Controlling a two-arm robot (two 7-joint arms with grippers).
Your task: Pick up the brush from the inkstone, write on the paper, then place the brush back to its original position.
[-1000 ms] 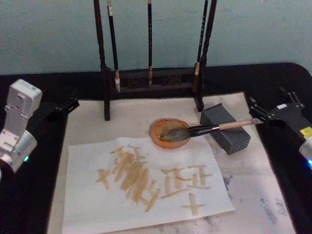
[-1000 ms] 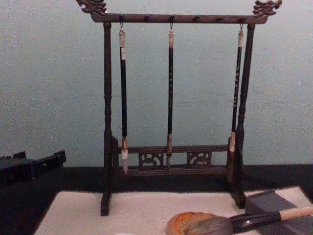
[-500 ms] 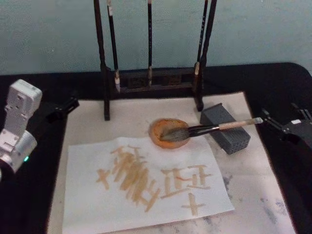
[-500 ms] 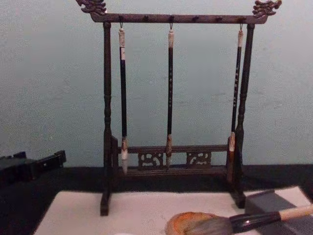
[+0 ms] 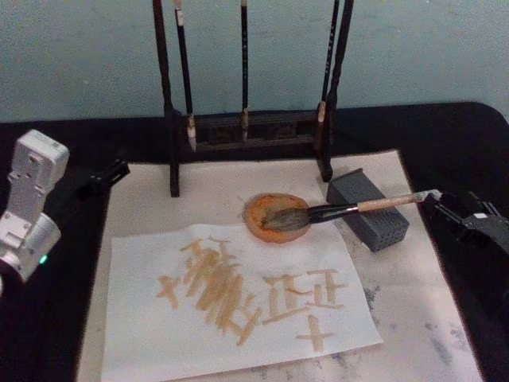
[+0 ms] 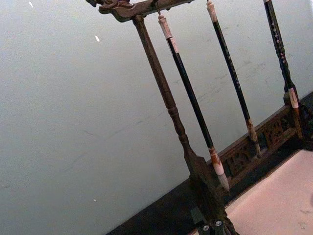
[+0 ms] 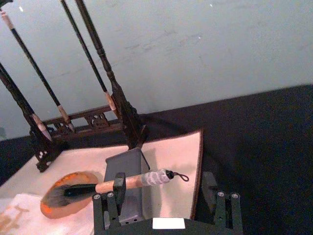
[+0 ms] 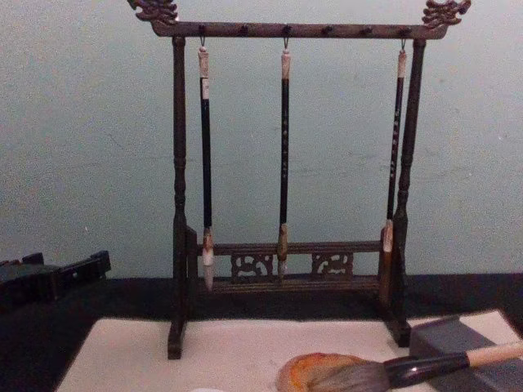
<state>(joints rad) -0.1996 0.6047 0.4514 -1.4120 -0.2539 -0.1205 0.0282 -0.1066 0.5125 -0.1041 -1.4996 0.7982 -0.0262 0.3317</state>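
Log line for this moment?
beige-handled calligraphy brush: bristles in round orange-brown inkstone, handle on grey block | right gripper: open, at handle end | left gripper: parked left | white paper: written

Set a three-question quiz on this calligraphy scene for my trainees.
1. True or false: the bristles of the brush lie on the inkstone.
2. How many slim brushes hang on the stand? A two, B three, C five.
3. Fill in: the left gripper is parked left of the stand; the right gripper, by the brush's handle end, has its jaws ____.
Key: 1 true; 2 B; 3 open.
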